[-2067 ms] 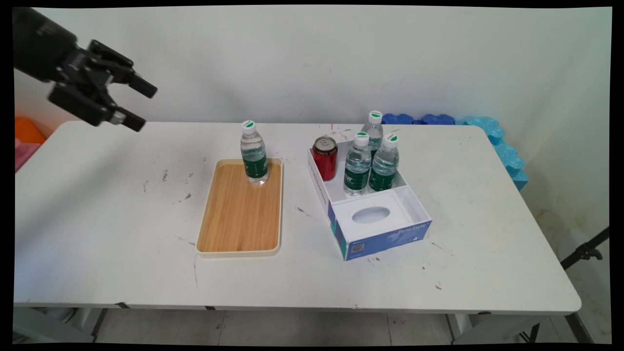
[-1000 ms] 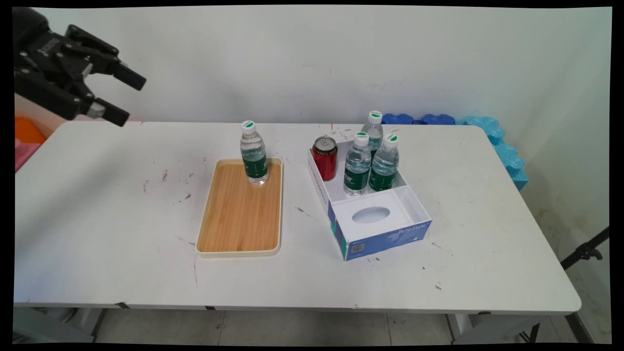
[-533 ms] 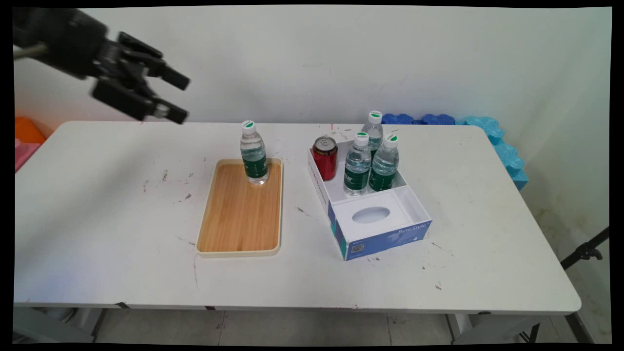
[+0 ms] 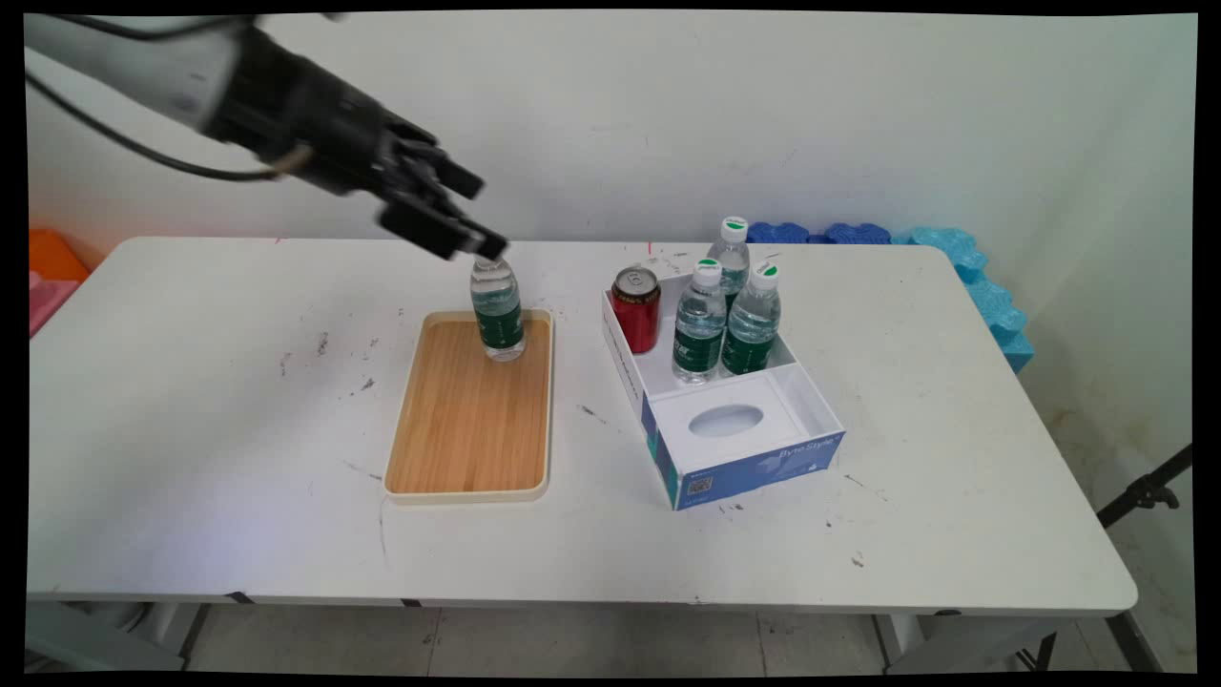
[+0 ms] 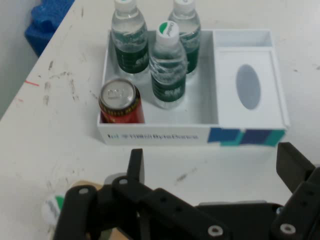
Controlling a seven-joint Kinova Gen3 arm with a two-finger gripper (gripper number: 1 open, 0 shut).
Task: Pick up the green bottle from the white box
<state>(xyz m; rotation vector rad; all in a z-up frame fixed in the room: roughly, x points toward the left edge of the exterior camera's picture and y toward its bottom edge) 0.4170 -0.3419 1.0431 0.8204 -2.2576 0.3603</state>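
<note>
Hovering with fingers spread and holding nothing, the gripper [image 4: 474,217] sits just above the capped bottle [image 4: 497,307] standing upright on the wooden tray [image 4: 469,420] — the box [image 4: 734,434] of bottles lies well right.

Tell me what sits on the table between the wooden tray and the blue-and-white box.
Nothing stands there. In the main view, the strip of white table between the wooden tray with the cream rim and the blue-and-white cardboard box is bare apart from small dark scuff marks.
</note>
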